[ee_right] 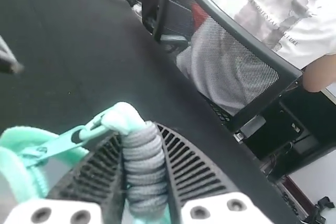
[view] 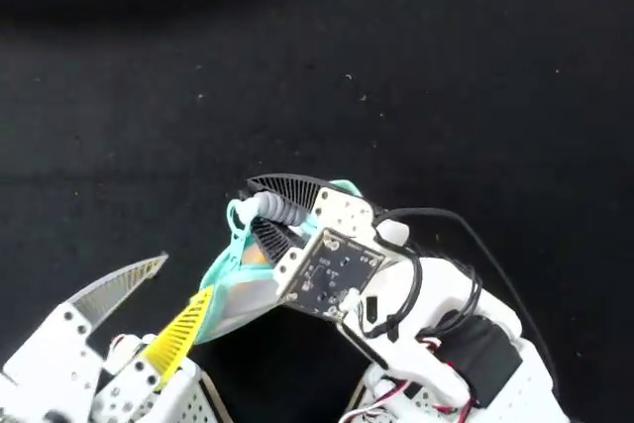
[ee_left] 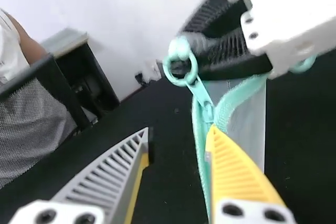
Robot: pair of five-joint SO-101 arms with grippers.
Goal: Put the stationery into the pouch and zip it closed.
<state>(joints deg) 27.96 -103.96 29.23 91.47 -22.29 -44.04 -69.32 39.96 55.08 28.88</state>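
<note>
The pouch (view: 238, 292) hangs just above the black table (view: 446, 96) between my two arms, a soft clear-walled bag edged in mint fabric tape. I cannot make out what is inside. Its zip line runs from my right gripper (view: 272, 210) down towards my left gripper (view: 183, 279), and that is the line the next pull has to follow. At the top of the zip, a mint ring (ee_left: 181, 69) links the slider (ee_left: 206, 103) to a grey ribbed cord (ee_right: 139, 161). My right gripper's black slatted fingers are clamped tight on that cord. My left gripper is spread wide. Its yellow ridged finger lies against the pouch's mint edge and its grey finger stands well off. I judge the left gripper must pinch that edge to brace the bag.
</note>
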